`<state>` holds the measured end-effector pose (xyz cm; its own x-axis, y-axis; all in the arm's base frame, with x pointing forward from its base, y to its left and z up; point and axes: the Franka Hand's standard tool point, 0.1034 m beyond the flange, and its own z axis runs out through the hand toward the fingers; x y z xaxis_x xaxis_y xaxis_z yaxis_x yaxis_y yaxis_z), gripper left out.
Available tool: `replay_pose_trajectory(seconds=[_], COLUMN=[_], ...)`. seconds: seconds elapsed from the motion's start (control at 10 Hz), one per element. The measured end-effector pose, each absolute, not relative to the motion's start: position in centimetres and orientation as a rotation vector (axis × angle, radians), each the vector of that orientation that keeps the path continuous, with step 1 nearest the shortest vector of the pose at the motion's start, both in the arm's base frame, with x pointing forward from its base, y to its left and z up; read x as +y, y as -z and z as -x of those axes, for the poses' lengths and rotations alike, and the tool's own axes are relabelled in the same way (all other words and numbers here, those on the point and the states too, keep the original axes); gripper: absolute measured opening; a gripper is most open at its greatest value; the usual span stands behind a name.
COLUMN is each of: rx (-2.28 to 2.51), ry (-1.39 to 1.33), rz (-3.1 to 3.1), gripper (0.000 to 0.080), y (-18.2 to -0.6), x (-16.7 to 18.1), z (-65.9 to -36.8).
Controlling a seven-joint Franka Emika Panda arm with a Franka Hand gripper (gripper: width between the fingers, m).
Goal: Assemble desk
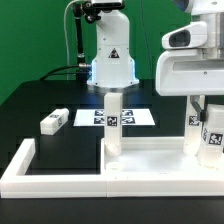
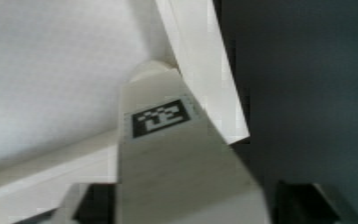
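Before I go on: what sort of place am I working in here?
Probably a robotics lab bench: a Franka arm mounted on a black table, a marker board of printed tags lying flat, and a low white border fence edging the work area.

This is a robotics lab bench. A white Franka arm (image 1: 110, 50) stands at the far edge of a matte black table (image 1: 35, 100), with a black cable (image 1: 76, 40) running up beside it and a plain green backdrop (image 1: 30, 30) behind. The marker board (image 1: 115, 117) lies flat on the table, a low white border fence (image 1: 20, 165) frames the work area, and a loose white leg (image 1: 54, 122) carries a black-and-white square tag.
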<state>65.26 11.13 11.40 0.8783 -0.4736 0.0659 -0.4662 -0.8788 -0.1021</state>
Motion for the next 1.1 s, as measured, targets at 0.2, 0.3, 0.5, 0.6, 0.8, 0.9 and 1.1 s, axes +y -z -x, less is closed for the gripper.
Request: replay_pose_trajectory(seconds=[0.2, 0.3, 0.5, 0.6, 0.8, 0.9, 1.1], rx=[1.044, 1.281, 1.754, 1.917, 2.088, 2.065, 1.975], ry=[0.113, 0.094, 0.011, -0.044, -0.071, -0.068, -0.054], rz=[2.871, 2.772, 2.462, 2.276, 2.073, 2.098, 2.196], gripper=[0.0301, 0.0301, 0.0295, 0.0295, 0.0294, 0.0294, 0.0294], y=[-11.4, -11.4, -11.2, -11.1, -11.1, -11.1, -11.1], x=[10.2, 10.1, 10.1, 9.7, 9.4, 9.4, 9.6], z=[-65.3, -65.2, -64.8, -64.9, -64.7, -64.7, -64.6])
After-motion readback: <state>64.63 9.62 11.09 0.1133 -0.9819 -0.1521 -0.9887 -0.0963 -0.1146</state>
